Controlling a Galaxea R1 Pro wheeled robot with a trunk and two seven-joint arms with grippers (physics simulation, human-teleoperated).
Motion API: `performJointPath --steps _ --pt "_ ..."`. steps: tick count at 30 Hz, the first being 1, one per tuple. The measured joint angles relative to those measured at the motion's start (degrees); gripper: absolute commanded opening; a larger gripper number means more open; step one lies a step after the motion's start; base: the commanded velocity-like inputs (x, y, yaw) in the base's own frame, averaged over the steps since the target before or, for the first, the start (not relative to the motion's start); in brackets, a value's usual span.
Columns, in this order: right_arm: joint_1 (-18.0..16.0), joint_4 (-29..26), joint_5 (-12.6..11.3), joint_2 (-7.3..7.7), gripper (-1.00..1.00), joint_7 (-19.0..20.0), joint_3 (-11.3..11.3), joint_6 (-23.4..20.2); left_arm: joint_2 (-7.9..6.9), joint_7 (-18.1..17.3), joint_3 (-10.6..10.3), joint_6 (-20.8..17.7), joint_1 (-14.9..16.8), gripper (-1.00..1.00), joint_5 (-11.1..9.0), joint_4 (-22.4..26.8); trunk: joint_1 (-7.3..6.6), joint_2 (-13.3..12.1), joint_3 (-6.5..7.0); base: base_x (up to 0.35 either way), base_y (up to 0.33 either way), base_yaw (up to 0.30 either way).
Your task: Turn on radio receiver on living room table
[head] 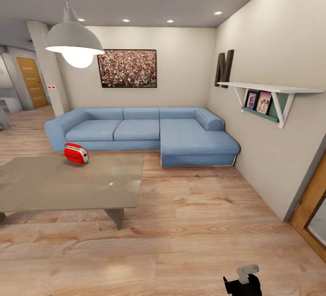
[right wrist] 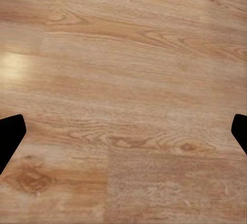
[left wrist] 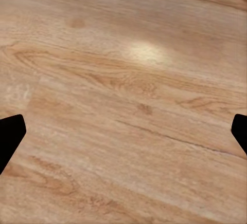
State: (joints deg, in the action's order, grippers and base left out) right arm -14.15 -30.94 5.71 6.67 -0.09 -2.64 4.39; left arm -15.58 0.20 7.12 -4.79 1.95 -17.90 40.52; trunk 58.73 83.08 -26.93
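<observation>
The red radio receiver (head: pixel 76 153) stands near the far edge of the low grey table (head: pixel 68 185), left of centre in the head view and well away from me. Its dial face cannot be made out from here. My left gripper (left wrist: pixel 123 136) is open over bare wood floor, its dark fingertips (left wrist: pixel 10 136) at the picture's sides. In the same way my right gripper (right wrist: pixel 123 136) is open above the floor, nothing between its fingers. A dark part of my right arm (head: pixel 242 281) shows at the bottom of the head view.
A blue L-shaped sofa (head: pixel 145 133) lines the back wall under a framed crowd picture (head: pixel 127 68). A pendant lamp (head: pixel 74 42) hangs above the table. The right wall carries a shelf (head: pixel 271 94), with a wooden door (head: pixel 312 214) nearer. Wood floor (head: pixel 190 223) lies between me and the table.
</observation>
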Motion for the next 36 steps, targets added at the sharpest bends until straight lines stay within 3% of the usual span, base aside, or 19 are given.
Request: performJointPath --steps 16,36 --pt "0.0 0.0 0.0 0.00 1.00 0.0 0.0 0.0 0.02 0.1 0.0 0.0 0.0 1.00 0.1 0.0 0.00 0.0 0.00 0.000 0.018 0.065" --pt "0.0 0.0 0.0 0.00 1.00 0.0 0.0 0.0 0.02 0.1 0.0 0.0 0.0 1.00 0.1 -0.2 0.00 0.0 0.00 0.041 0.225 0.021"
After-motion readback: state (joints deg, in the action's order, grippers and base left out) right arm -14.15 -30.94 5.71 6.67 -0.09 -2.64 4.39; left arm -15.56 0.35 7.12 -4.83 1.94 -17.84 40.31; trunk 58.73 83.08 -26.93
